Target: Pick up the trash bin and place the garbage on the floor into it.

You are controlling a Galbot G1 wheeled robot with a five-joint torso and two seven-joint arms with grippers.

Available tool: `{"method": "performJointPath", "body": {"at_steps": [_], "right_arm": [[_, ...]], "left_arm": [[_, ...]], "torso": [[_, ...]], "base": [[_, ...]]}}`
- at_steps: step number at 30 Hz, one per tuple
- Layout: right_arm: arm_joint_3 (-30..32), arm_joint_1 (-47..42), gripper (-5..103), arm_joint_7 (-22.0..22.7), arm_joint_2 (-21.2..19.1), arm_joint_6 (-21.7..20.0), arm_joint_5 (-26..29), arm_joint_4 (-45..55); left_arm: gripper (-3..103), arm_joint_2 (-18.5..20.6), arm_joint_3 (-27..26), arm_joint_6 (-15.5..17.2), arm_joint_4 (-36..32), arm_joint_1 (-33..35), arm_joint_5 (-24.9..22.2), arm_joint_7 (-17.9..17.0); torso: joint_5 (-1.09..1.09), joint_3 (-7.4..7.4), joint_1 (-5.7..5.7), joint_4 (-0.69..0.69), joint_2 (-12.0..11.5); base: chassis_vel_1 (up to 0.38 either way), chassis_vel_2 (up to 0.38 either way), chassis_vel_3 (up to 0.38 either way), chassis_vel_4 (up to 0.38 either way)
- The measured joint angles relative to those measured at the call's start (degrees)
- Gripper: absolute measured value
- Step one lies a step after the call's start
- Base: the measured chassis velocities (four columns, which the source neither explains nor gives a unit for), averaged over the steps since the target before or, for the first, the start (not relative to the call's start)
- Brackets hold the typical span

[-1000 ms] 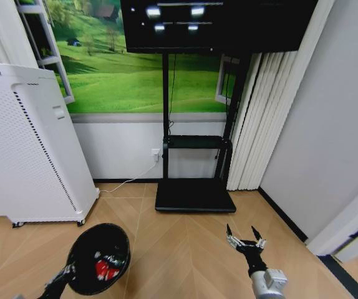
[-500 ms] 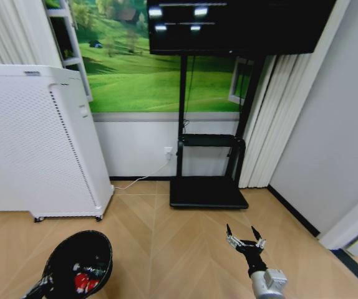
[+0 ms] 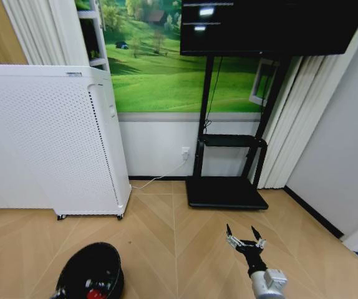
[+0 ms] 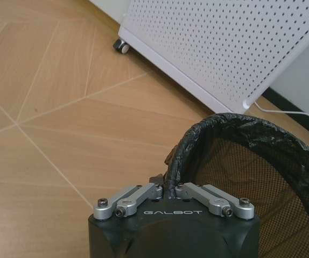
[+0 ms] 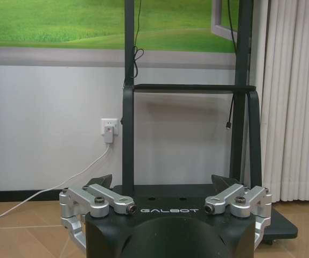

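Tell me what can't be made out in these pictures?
- Head view: what lies inside the bin beyond a bit of red; the bottom edge cuts it off.
- Left wrist view: the bin's base and contents; the left gripper, shut on the rim, and the dark mesh hide them.
- Right wrist view: the floor just below the open right gripper, hidden by its body.

The trash bin [image 3: 90,273] sits low at the robot's left with garbage [image 3: 93,293] inside it — the left gripper [image 4: 168,189] is pinched on its rim. Behind the bin stands an air purifier [image 3: 48,137] against the wall; to its right, a TV stand [image 3: 227,190]. The right gripper [image 3: 245,238] hangs spread over bare floor [image 3: 173,249] — before that stand.
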Motion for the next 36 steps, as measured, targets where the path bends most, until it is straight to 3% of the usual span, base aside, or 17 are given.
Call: {"method": "performJointPath", "body": {"at_steps": [10,36], "right_arm": [[0.0,-0.02,100,0.01,0.01,0.0,0.0,0.0],[-0.01,-0.01,100,0.01,0.01,0.0,0.0,0.0]], "left_arm": [[4,-1.01,0.0,0.05,1.24,0.54,-1.3,-1.7],[4,-1.29,-2.0,-1.57,6.08,-1.62,-1.69,-2.21]], "torso": [[-0.02,0.0,0.0,-0.01,0.0],[-0.02,0.0,0.0,-0.01,0.0]], "base": [[-0.037,-0.036,0.018,0.021],[0.0,0.0,0.0,0.0]]}}
